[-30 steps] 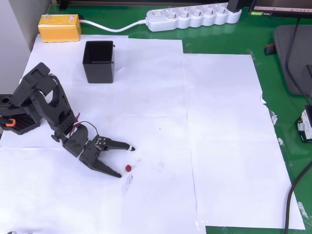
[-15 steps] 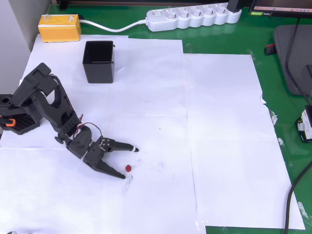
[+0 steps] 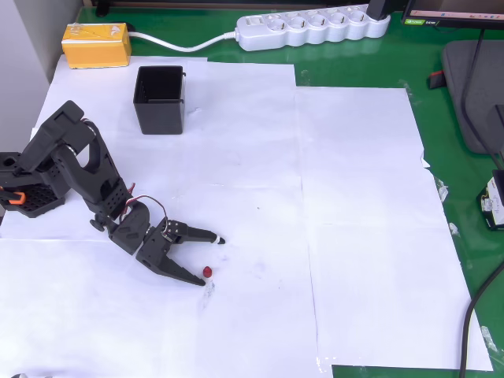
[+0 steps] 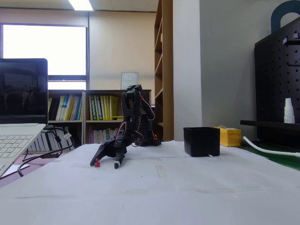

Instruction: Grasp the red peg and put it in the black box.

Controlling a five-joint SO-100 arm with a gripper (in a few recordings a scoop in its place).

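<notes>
The black two-finger gripper [image 3: 212, 257] sits low with fingers apart; the tiny dark red round peg [image 3: 207, 272] lies by its near fingertip; the square black plastic box [image 3: 160, 100] stands far off, up left in the overhead view.

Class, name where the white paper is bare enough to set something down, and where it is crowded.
Free: the broad white paper right of the tiny dark red peg. Crowded: left side, around the open black gripper, and near the square black plastic box.
</notes>
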